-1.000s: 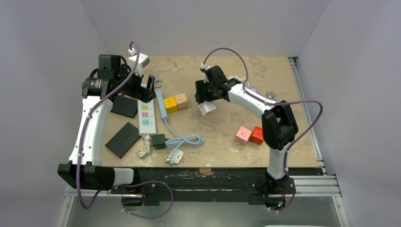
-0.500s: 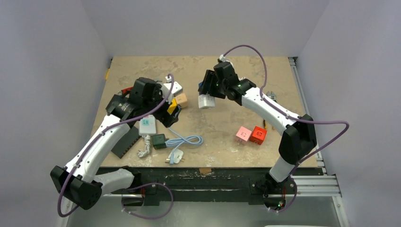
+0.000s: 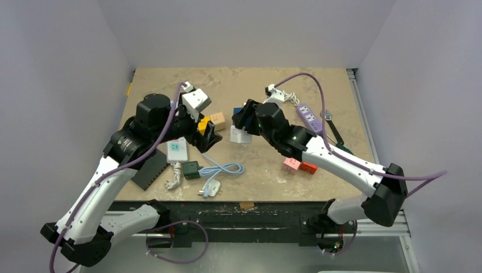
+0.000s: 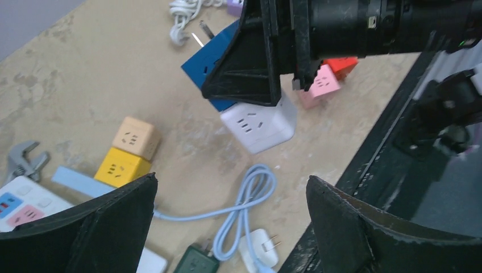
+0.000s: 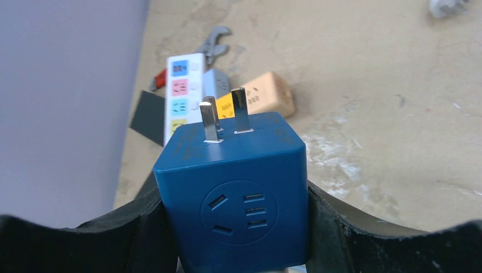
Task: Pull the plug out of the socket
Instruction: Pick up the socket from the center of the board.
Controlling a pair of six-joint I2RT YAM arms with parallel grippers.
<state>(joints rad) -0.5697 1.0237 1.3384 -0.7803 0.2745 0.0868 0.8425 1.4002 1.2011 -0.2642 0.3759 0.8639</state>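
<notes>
Jaws of your right gripper [image 5: 239, 227] pinch the blue plug [image 5: 227, 165], prongs bare, just beside the white socket cube [image 4: 258, 122] on its far side, mid-table [image 3: 273, 85]. Left gripper [image 4: 231, 187] jaws: spread wide, left of both.

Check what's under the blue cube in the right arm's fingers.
A white socket cube sits just below the blue cube. The black fingers cover their junction, so whether they are plugged together cannot be seen.
</notes>
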